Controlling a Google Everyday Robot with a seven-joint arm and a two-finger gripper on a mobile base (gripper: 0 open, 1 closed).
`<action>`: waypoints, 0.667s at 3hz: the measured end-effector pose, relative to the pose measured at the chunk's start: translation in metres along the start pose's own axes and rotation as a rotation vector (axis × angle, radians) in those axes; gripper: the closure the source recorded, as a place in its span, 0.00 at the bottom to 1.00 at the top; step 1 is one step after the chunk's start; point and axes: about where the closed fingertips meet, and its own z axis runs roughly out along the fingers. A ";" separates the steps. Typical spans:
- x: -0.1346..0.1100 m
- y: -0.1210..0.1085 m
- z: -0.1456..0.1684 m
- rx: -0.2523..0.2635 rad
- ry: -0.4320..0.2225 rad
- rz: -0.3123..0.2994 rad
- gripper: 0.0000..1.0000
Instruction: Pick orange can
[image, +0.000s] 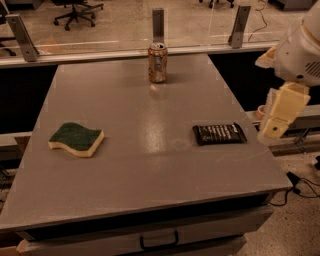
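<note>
The orange can (157, 63) stands upright at the far middle of the grey table (150, 165); it has an orange-brown body with pale markings and a silver top. My gripper (280, 114), a cream-coloured part hanging from the white arm, is at the table's right edge, just right of a black snack wrapper. It is well apart from the can, nearer to me and to the can's right. It holds nothing that I can see.
A flat black snack wrapper (219, 133) lies at the table's right. A green-topped yellow sponge (76, 139) lies at the left. A low glass barrier with metal posts (158, 22) runs behind the can. A drawer handle (159, 241) is at the front.
</note>
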 end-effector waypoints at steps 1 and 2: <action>-0.031 -0.056 0.036 0.013 -0.088 -0.039 0.00; -0.087 -0.132 0.071 0.039 -0.214 -0.056 0.00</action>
